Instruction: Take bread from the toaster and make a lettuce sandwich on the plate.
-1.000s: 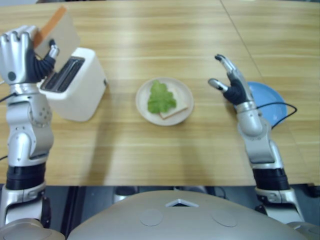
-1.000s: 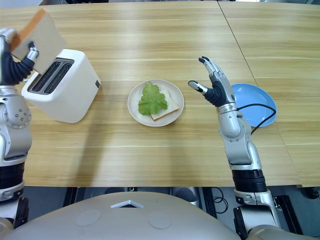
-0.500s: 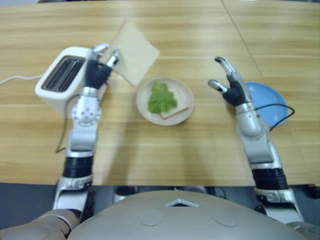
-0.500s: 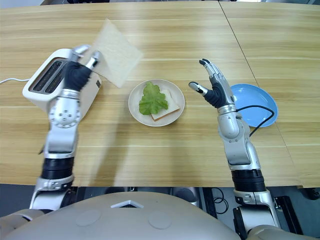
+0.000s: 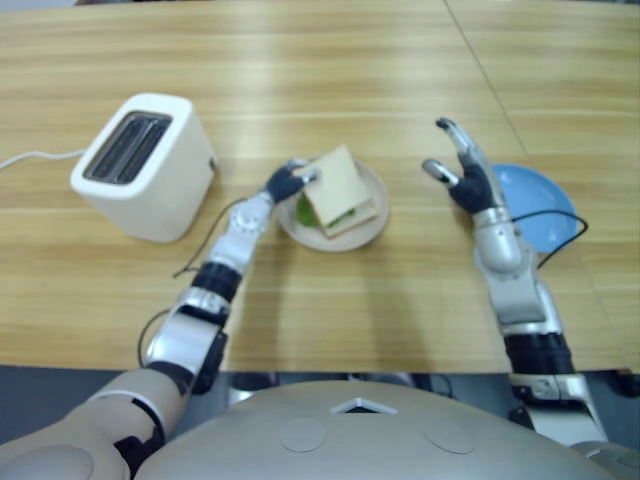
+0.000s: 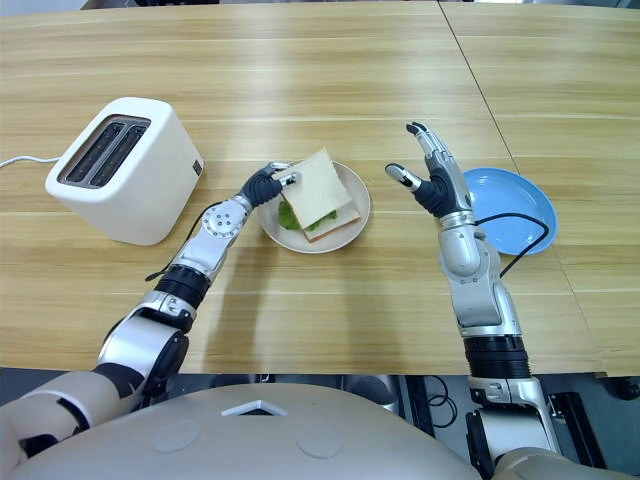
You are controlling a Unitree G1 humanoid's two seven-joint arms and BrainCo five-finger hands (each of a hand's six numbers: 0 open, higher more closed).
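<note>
A slice of bread point(image 6: 322, 186) lies tilted over the green lettuce point(image 6: 300, 219) and the lower slice on the round cream plate point(image 6: 355, 207) at the table's middle. My left hand point(image 6: 264, 185) is at the plate's left rim, its fingers pinched on the top slice's left corner. The white toaster point(image 6: 122, 167) stands to the left with both slots empty. My right hand point(image 6: 430, 182) is raised to the right of the plate, fingers spread and holding nothing.
A blue plate point(image 6: 514, 208) lies at the right, just behind my right forearm, with a black cable point(image 6: 520, 247) looping over its near edge. The toaster's white cord point(image 6: 18, 161) runs off to the left. Bare wooden table stretches beyond the plates.
My left hand carried the bread slice from above the toaster rightward and down onto the lettuce on the plate. The right hand stayed nearly still.
</note>
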